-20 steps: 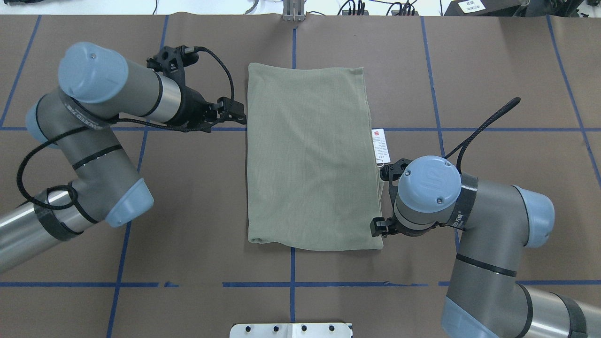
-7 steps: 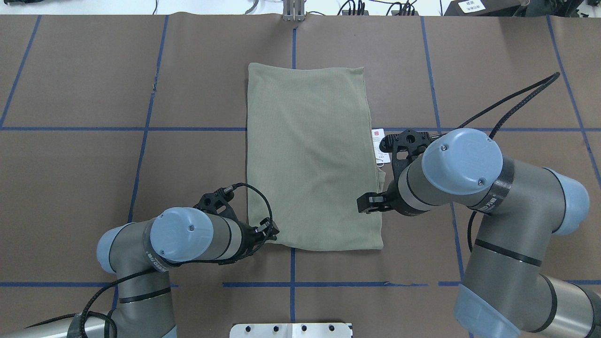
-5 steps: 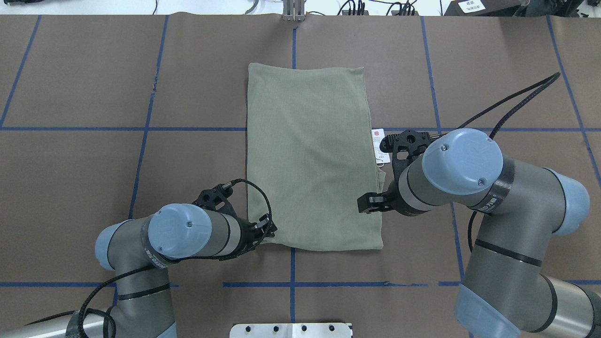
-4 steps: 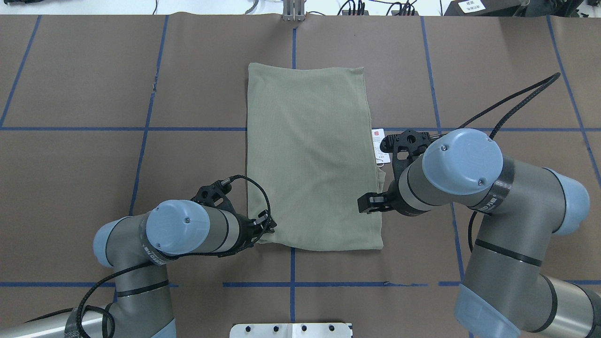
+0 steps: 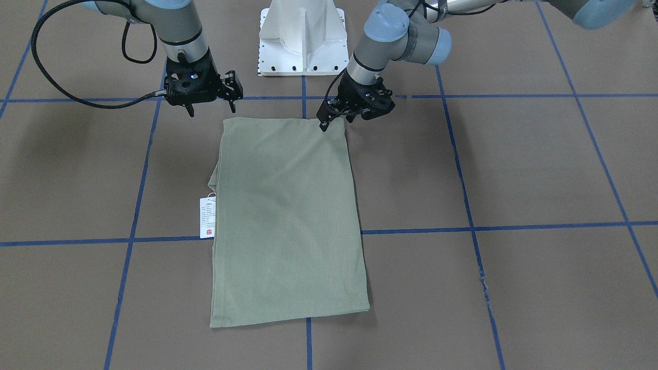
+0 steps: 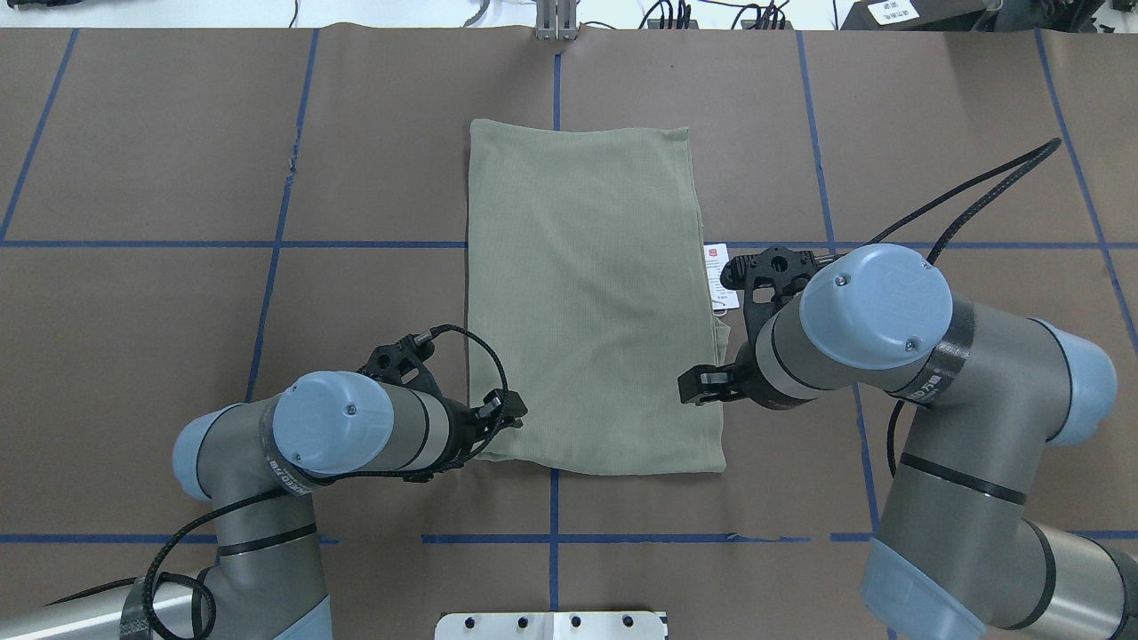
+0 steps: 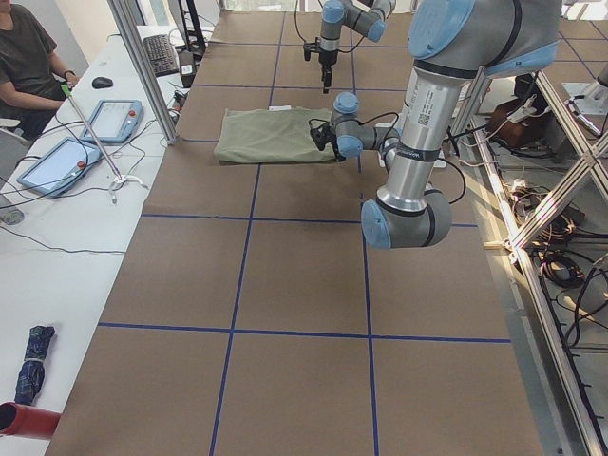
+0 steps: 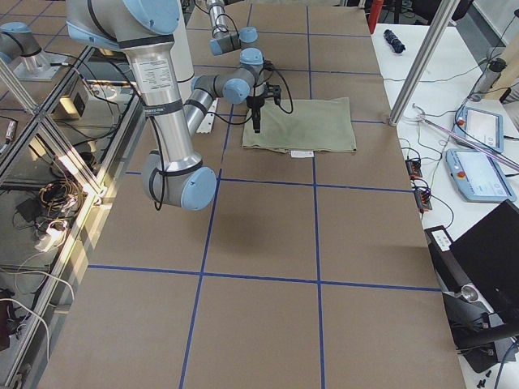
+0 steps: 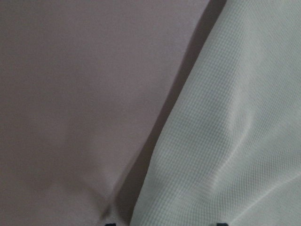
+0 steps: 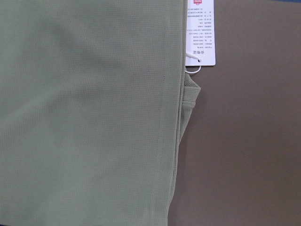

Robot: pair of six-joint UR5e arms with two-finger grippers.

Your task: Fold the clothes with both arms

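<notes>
Starting with the left claw (image 5: 334,121), I read it as sitting low at the shirt's (image 6: 587,302) corner nearest the robot on its left side. In the wrist view its two tips showed apart at the bottom edge, with the cloth's border running between them, so it was spread and gripping nothing. The shirt itself lay flat in the middle of the brown worktop (image 6: 178,178), already narrowed to a long rectangle with no sleeves showing, and its white hang tag (image 5: 207,218) stuck out from the edge on the robot's right. Over on that side the right claw (image 5: 212,107) hung above the cloth with its jaws wide apart, holding nothing; its wrist camera looked down on the shirt's edge and the tag from some height. I judged the step in hand to be taking hold of the two near corners for the crosswise fold. The next move, as I saw it, called for closing the left claw on every layer at its corner, bringing the right one down onto the matching corner, then lifting both evenly toward the far edge.
</notes>
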